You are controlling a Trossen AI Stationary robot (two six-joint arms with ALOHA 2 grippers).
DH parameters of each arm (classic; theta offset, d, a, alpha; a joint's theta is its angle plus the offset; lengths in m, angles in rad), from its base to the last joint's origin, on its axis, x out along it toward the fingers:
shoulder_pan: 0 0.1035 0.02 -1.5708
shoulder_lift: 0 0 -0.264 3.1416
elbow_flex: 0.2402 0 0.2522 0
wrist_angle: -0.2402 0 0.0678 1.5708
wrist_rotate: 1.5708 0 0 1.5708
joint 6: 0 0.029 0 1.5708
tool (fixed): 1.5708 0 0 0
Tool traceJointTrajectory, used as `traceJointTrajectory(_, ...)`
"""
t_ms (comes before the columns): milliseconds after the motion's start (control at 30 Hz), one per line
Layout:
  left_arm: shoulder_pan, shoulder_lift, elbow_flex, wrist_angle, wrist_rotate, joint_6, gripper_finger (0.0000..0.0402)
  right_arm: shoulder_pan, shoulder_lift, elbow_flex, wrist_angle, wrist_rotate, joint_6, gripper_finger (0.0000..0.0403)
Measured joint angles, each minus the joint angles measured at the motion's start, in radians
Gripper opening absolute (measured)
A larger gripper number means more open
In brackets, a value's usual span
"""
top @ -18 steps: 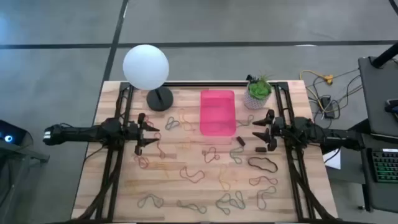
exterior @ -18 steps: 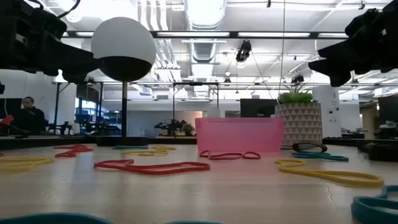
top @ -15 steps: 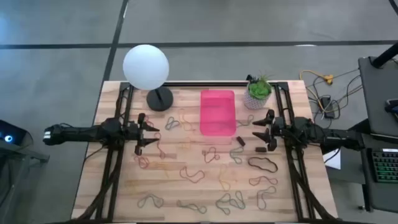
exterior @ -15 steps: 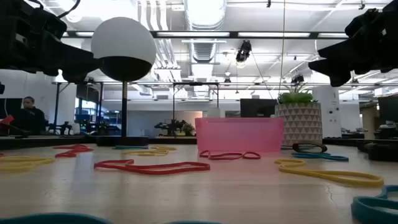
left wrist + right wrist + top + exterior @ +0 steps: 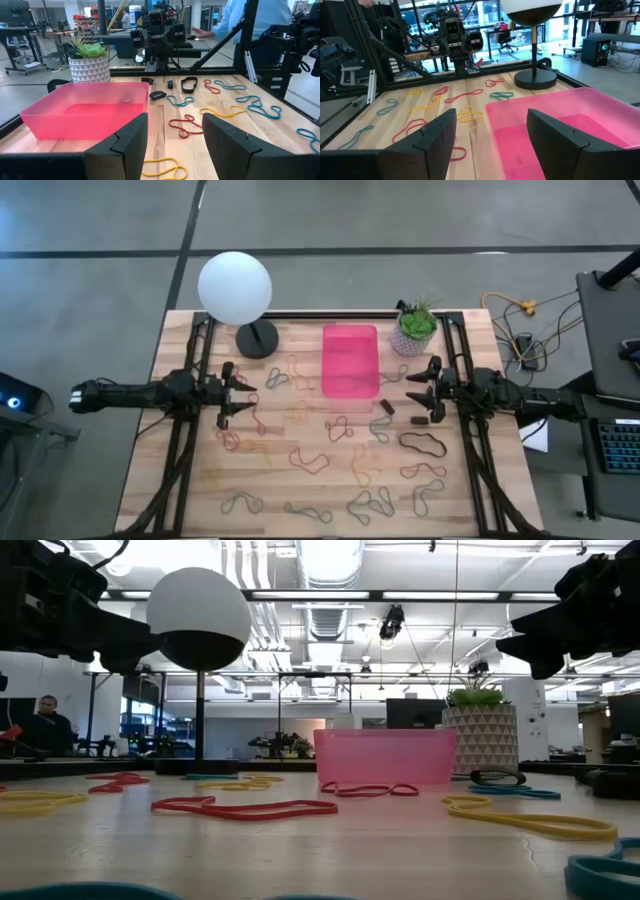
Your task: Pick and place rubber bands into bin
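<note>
1. Wooden table [image 5: 200, 480] w/ black side rails, grey floor around it; low view looks into an open workshop w/ ceiling lights, a person seated far back at the edge.
2. Bin [image 5: 350, 360]: pink translucent tray, centre-back of table, nothing inside as far as the wrist views show.
3. Rubber bands [image 5: 330, 458] scattered flat on the wood, mostly on the near half & either side of bin; red, orange, yellow, grey-green, black. One larger black loop [image 5: 424, 444] near the right rail.
4. Left gripper [image 5: 243, 396]: above table's left side, pointing toward centre, fingers spread, nothing between them. Left wrist view looks past both fingers [image 5: 131, 145] at bin & bands beyond.
5. Right gripper [image 5: 413, 390]: just right of bin, pointing at it, fingers spread, holding nothing. Right wrist view shows its fingers [image 5: 432, 140] apart, bin's corner straight ahead.
6. Both grippers are off the surface in low view, dark shapes at the upper corners.
7. Lamp [image 5: 235, 288]: white globe on black round base, back-left of bin.
8. Plant pot [image 5: 413, 332]: white w/ green plant, back-right, near bin but apart.
</note>
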Motion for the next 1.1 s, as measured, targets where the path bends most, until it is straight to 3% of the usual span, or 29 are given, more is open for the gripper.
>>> traceJointTrajectory(1100,0.0,-0.002,0.0,0.0,0.0,0.0,0.0173,0.0,0.021,0.0,0.0,0.002,0.0,0.0228)
